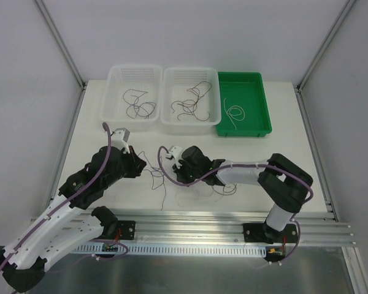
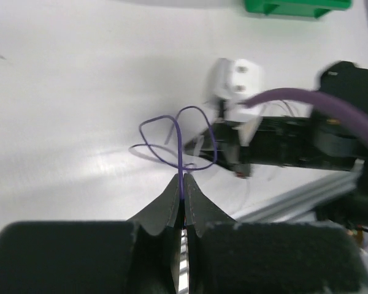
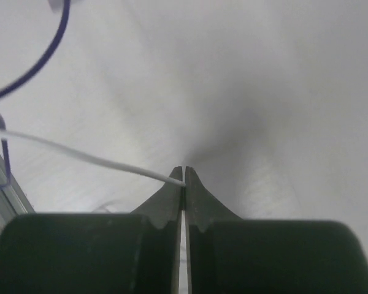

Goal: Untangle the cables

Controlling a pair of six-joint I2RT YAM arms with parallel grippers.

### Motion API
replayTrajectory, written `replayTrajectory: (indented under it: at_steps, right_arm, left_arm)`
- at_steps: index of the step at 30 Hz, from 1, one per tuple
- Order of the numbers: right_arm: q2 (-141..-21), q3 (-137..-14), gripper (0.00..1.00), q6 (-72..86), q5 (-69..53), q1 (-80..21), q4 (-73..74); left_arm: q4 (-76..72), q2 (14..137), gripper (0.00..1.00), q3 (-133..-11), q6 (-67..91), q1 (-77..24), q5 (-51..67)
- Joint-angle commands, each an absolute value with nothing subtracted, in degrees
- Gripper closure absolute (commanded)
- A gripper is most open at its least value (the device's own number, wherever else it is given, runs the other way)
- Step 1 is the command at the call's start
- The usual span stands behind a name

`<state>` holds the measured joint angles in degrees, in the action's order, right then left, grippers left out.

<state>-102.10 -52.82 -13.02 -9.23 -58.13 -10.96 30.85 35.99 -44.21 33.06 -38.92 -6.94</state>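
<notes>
A small tangle of thin cables [image 1: 156,174] lies on the white table between my two grippers. My left gripper [image 1: 140,166] is shut on a dark purple cable [image 2: 181,147]; the strand runs straight up out of the closed tips [image 2: 183,181] and loops in front of them. My right gripper [image 1: 173,174] reaches in from the right. It is shut on the end of a white cable [image 3: 80,153], pinched at the tips [image 3: 184,177]. A purple strand [image 3: 44,61] curves past at the upper left of the right wrist view. One dark strand [image 1: 164,199] trails toward the near edge.
Two white baskets [image 1: 116,113] [image 1: 169,116] and a green tray [image 1: 262,110] stand along the far edge, each holding loose cables. More thin strands [image 1: 228,188] lie under the right forearm. The aluminium rail [image 1: 190,229] runs along the near edge.
</notes>
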Motion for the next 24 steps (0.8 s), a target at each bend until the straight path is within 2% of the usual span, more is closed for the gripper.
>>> replayTrajectory:
  at_steps: [1, 5, 8, 15, 20, 24]
  right_arm:
    - [-91.95, -47.83, 0.99, -9.58, -6.07, -55.73, -10.47]
    - [-78.35, -42.90, 0.99, -8.18, -0.55, -51.87, -3.72]
    - [-72.53, -41.49, 0.99, -6.68, 6.04, -49.15, 4.26]
    - [-56.53, -40.60, 0.99, -0.62, 13.17, -40.00, 18.44]
    - [-47.83, -41.39, 0.99, 1.85, 11.26, -34.64, 23.99]
    - [-45.70, -43.06, 0.99, 1.93, 10.02, -34.01, 26.71]
  left_arm:
    - [34.97, 35.68, 1.00, -45.79, 30.50, -38.67, -16.93]
    - [39.27, 36.73, 1.00, -46.84, 29.27, -38.58, -23.89]
    - [40.25, 36.91, 1.00, -47.37, 28.48, -38.50, -27.40]
    - [43.15, 37.09, 1.00, -47.81, 27.16, -37.53, -34.44]
    - [45.43, 38.58, 1.00, -48.08, 26.72, -36.91, -38.05]
    - [45.88, 39.64, 1.00, -48.43, 27.24, -36.83, -37.89]
